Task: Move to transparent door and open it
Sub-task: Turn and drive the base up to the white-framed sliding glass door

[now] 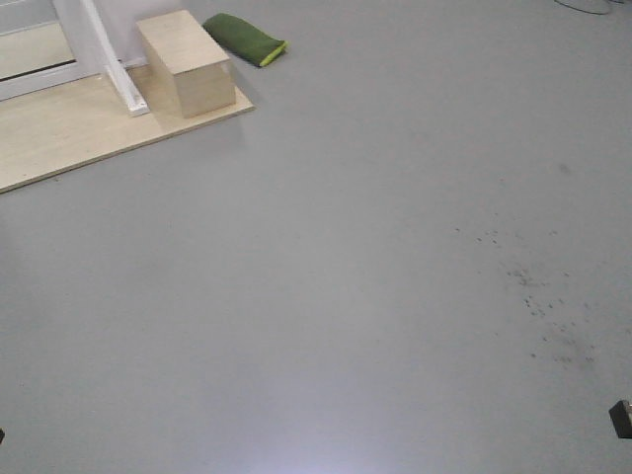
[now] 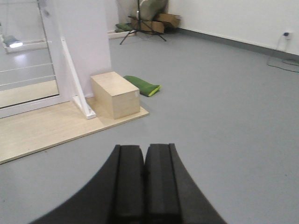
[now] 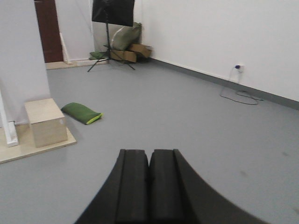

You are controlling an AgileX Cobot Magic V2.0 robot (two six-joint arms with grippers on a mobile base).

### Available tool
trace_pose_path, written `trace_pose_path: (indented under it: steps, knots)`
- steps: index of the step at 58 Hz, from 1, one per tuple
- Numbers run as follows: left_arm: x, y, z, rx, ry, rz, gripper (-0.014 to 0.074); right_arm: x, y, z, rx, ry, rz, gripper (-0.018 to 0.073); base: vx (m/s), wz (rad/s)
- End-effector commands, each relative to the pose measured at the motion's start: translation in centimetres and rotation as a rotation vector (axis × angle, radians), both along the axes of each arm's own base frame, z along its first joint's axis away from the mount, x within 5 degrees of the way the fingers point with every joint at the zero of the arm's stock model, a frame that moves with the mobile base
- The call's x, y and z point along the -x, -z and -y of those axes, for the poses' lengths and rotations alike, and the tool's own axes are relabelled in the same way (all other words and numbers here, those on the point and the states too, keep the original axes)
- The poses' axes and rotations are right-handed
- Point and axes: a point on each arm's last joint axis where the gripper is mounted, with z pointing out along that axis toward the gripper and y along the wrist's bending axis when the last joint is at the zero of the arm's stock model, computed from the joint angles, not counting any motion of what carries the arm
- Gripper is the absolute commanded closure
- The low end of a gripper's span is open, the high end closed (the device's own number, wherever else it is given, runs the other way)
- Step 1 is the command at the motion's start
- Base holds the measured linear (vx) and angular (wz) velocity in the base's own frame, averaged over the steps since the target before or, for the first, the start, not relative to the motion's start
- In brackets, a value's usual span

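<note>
A glass panel [image 2: 23, 70] in a white frame, with thin white horizontal bars, stands at the far left of the left wrist view. Its foot also shows at the top left of the front view [image 1: 30, 49]. No handle or lock plate shows, so I cannot tell whether this is the transparent door or the similar panel beside it. My left gripper [image 2: 145, 154] is shut and empty, held over the grey floor well short of the panel. My right gripper [image 3: 149, 156] is shut and empty, also over the floor.
A light wooden platform [image 2: 42, 128] lies before the panel, with a white slanted brace [image 2: 74, 88] and a wooden box [image 2: 114, 95] on it. A green cushion [image 2: 142, 86] lies on the floor beside it. A tripod [image 3: 110, 42], boxes and a wall cable [image 3: 240, 95] stand farther off.
</note>
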Motion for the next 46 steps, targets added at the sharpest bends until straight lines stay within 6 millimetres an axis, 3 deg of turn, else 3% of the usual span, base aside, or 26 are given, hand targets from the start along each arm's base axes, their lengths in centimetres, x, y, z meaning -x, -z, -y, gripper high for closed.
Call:
trace_pose_path:
  steps: [1,46]
  knots:
    - [-0.07,-0.01,-0.01,0.018,-0.002,0.072,0.0602,0.06,-0.41,-0.01,0.016,0.001,0.084,0.0564,0.61,0.58]
    - [-0.07,-0.01,-0.01,0.018,-0.002,0.072,0.0602,0.06,-0.41,-0.01,0.016,0.001,0.084,0.0564,0.6,0.48]
